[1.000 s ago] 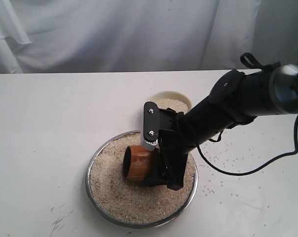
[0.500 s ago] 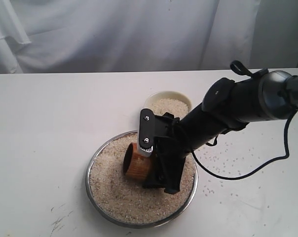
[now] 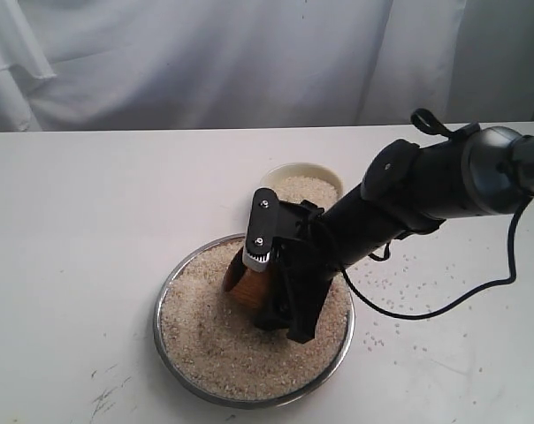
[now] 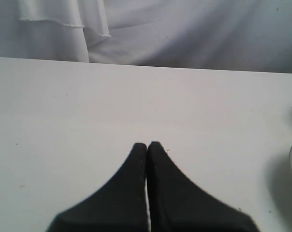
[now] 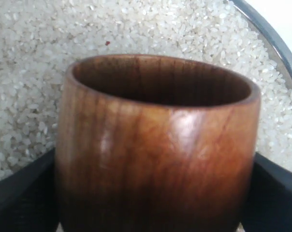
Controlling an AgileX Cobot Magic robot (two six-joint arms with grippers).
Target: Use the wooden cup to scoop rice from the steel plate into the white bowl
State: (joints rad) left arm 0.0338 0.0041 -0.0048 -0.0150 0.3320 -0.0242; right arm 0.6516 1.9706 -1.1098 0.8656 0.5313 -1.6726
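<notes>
On the table [image 3: 72, 221], rice [image 3: 205, 344] fills steel plate [image 3: 159, 305] and white bowl [image 3: 273, 173].

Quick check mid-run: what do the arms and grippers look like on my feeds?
The right arm is a matte black tube ending in a glossy dark rounded joint, with a thin black cable looping beside it. The right gripper is black, one finger faced with a pale plate bearing two screws. The left gripper shows two black fingers tapering to rounded tips.
</notes>
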